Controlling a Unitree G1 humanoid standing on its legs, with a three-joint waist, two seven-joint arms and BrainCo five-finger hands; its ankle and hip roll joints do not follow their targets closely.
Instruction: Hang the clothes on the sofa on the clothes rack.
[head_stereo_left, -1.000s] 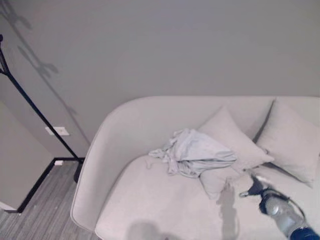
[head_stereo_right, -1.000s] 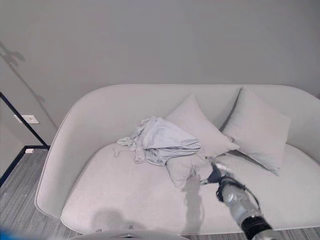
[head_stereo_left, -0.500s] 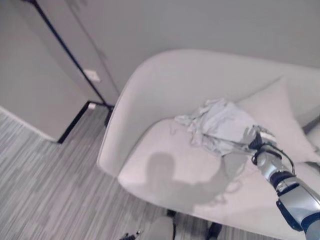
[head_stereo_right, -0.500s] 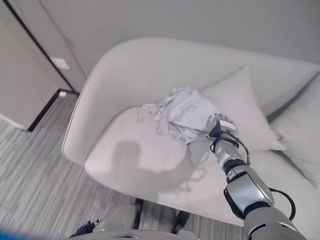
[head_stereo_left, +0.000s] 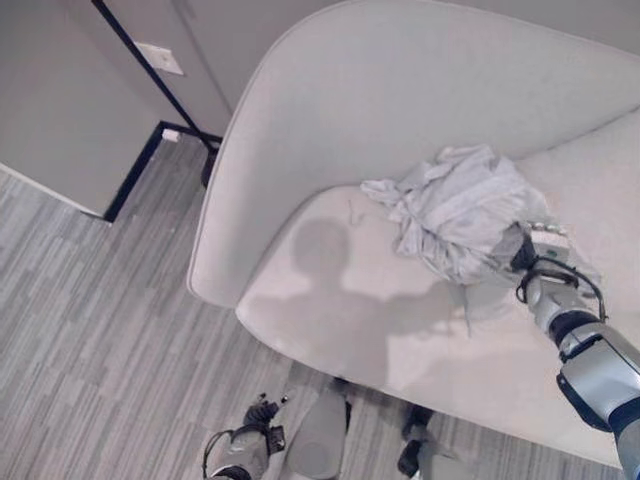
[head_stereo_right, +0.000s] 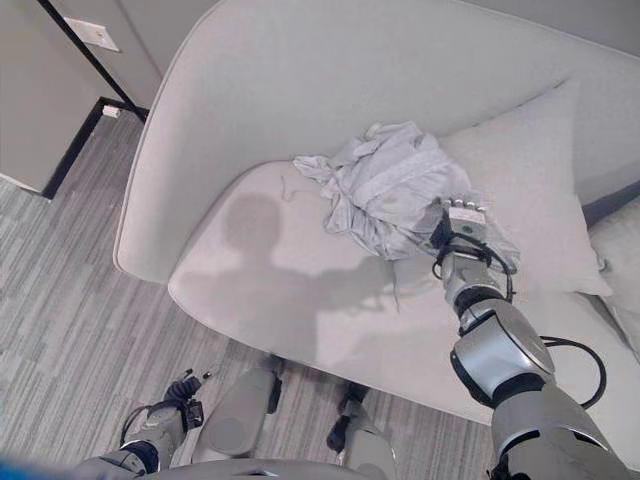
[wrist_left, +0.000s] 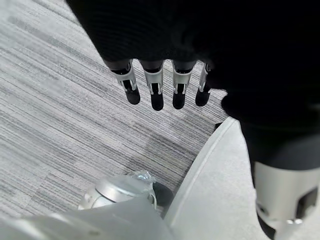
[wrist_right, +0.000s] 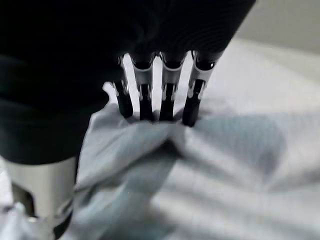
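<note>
A crumpled pale grey garment (head_stereo_left: 455, 205) lies on the seat of the light grey sofa (head_stereo_left: 300, 120), against a cushion (head_stereo_right: 530, 190). My right hand (head_stereo_left: 535, 258) is at the garment's near right edge. In the right wrist view its fingers (wrist_right: 145, 92) are straight, their dark tips pressed into a fold of the cloth (wrist_right: 225, 160), and the thumb (wrist_right: 42, 190) stands apart. The black pole of the clothes rack (head_stereo_left: 140, 55) slants along the wall left of the sofa. My left hand (head_stereo_left: 245, 455) hangs low over the floor, fingers (wrist_left: 155, 85) straight and holding nothing.
Grey striped flooring (head_stereo_left: 90, 300) stretches left of and in front of the sofa. A pale wall panel (head_stereo_left: 60, 110) with a black skirting line stands at the far left, and a wall socket (head_stereo_left: 160, 58) sits beside the rack pole. The rack's foot (head_stereo_left: 207, 165) touches the sofa's left end.
The camera has tilted down and come closer to the sofa. My right hand has moved from the seat beside the cushion up to the garment, its fingertips now in the cloth.
</note>
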